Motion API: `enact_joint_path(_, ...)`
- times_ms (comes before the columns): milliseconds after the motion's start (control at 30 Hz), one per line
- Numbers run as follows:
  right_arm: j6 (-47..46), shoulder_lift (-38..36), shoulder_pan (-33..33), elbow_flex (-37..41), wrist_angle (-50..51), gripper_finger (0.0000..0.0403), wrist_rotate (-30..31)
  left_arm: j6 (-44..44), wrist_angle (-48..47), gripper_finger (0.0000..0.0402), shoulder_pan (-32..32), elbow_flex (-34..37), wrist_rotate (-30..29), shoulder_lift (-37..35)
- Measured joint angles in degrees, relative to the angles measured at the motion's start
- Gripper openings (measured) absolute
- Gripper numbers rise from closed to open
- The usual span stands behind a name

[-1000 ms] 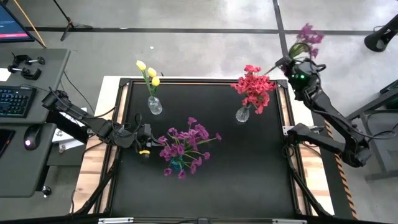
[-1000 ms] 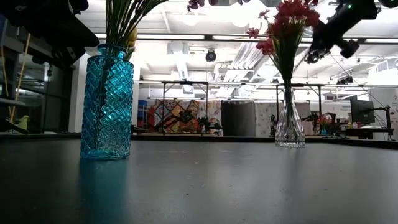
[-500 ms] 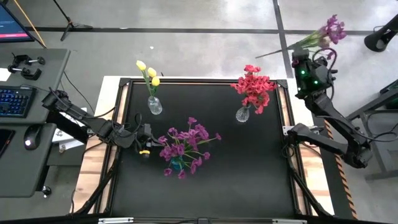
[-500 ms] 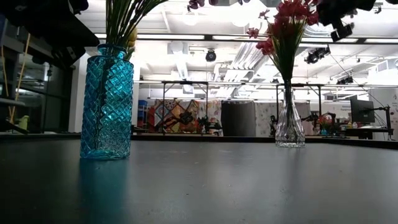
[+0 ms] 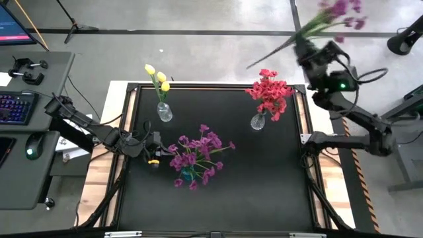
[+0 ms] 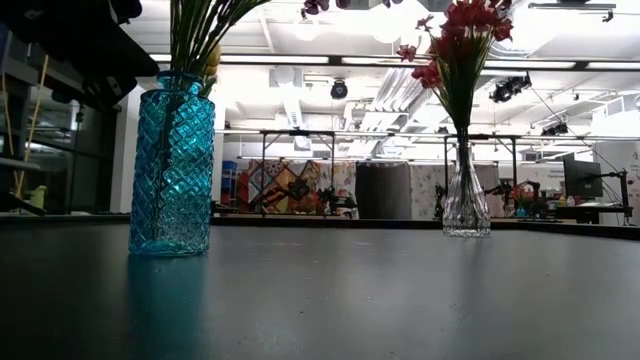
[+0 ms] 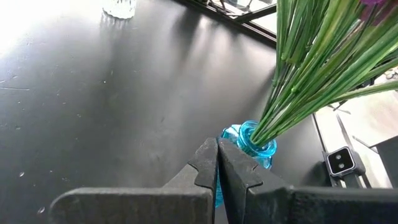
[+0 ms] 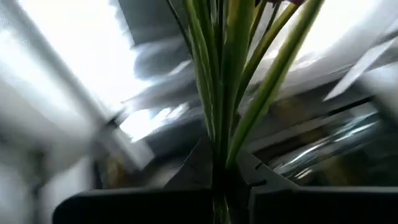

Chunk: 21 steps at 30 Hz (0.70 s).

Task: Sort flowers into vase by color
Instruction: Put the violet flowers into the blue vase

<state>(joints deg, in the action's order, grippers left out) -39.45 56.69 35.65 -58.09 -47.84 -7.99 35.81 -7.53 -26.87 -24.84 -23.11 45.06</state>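
My right gripper [image 5: 304, 45] is raised over the table's far right corner and is shut on a purple flower sprig [image 5: 338, 9] with green stems. Purple flowers [image 5: 198, 151] stand in a blue vase [image 6: 172, 165] near the table's middle. My left gripper [image 7: 217, 163] stays shut just left of that vase; whether it touches it I cannot tell. Red flowers [image 5: 269, 90] stand in a clear vase [image 5: 258, 121] at the far right. Yellow flowers [image 5: 157, 77] stand in a clear vase [image 5: 164, 113] at the far left. My right gripper pinches several green stems [image 8: 221, 127] of the purple sprig between its two fingers, partway along their length. The fingers slant upward and the stems run on past them. The blooms lie beyond the fingers, the bare stem end [image 5: 254, 63] juts toward the table's left, and the sprig is lifted clear.
A raised frame [image 5: 198, 86] rims the black tabletop. A desk with a keyboard [image 5: 14, 106] and mouse stands to the left. A camera module [image 7: 341, 162] sits at the table's edge beyond the blue vase. Bare black tabletop lies between the vases and along the near side.
My right gripper has risen with the purple sprig, leaving the top of the low view, and has tipped from slanting down to slanting upward. The sprig has swung with it: its blooms now lie farther past the far edge and its stem end points toward the table's left.
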Motion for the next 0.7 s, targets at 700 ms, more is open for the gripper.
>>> enact_joint_path(700, 32.4, 17.2, -38.4, -29.3, 39.4, 0.0, -12.2, 0.0, -0.3, 0.0, 0.0, 0.0, 2.1, 0.0)
